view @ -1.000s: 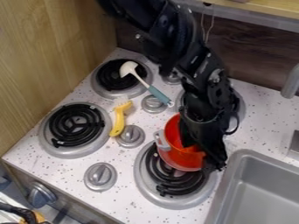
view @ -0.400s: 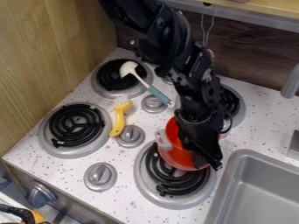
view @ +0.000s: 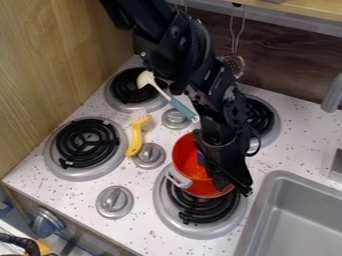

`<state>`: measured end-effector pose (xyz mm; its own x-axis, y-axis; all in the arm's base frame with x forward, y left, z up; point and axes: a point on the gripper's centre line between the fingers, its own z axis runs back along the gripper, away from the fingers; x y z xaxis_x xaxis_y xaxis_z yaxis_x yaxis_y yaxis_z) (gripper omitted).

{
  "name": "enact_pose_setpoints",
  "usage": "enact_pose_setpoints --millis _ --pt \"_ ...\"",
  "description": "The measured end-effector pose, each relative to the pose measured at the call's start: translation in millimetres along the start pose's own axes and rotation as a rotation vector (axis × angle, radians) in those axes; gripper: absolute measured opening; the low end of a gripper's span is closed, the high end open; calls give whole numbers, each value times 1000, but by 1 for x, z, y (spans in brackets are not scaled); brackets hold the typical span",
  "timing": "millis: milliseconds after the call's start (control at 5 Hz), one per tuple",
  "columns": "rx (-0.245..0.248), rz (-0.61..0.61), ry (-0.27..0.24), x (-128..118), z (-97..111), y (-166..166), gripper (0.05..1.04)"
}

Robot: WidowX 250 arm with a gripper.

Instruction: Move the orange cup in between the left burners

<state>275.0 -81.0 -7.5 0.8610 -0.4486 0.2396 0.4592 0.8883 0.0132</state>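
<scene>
"Take it from the yellow brush (view: 136, 137). Where does our cup lie?"

"Left of the brush is my goal, the gap between the near left burner (view: 83, 142) and the far left burner (view: 123, 90). Right of the brush and nearer the camera I have the orange cup (view: 186, 150), its pale handle (view: 177, 178) towards the near side. The gripper (view: 235, 182) is over its right part, so the cup lies to the gripper's left. I judge the carry goes left, past the brush."

"Is the cup held?"

"The gripper is on the rim, but I cannot tell from here whether the grip is closed or wide. I cannot tell either if the cup touches the near right burner (view: 190, 212) under it."

"Counts, left to right?"

"Around the brush I see four knobs, one of them on the front panel (view: 45, 220); four burners, two left of it, two right, the last being the far right burner (view: 270, 122); one brush; one spatula (view: 175, 103) behind it; one cup; one gripper; one sink (view: 254, 215), far right of it."

"I'd lift clear of the brush, or we may knock it."
</scene>
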Motion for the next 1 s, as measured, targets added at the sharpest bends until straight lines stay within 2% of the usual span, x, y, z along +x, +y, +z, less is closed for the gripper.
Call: enact_pose_setpoints --millis 200,400,800,1000 --pt "9 28 3 -4 4 -1 68" --pt "32 9 53 -8 12 -5 68" --pt "173 -16 11 2 38 -8 68" --pt "220 -46 22 4 46 -3 68"
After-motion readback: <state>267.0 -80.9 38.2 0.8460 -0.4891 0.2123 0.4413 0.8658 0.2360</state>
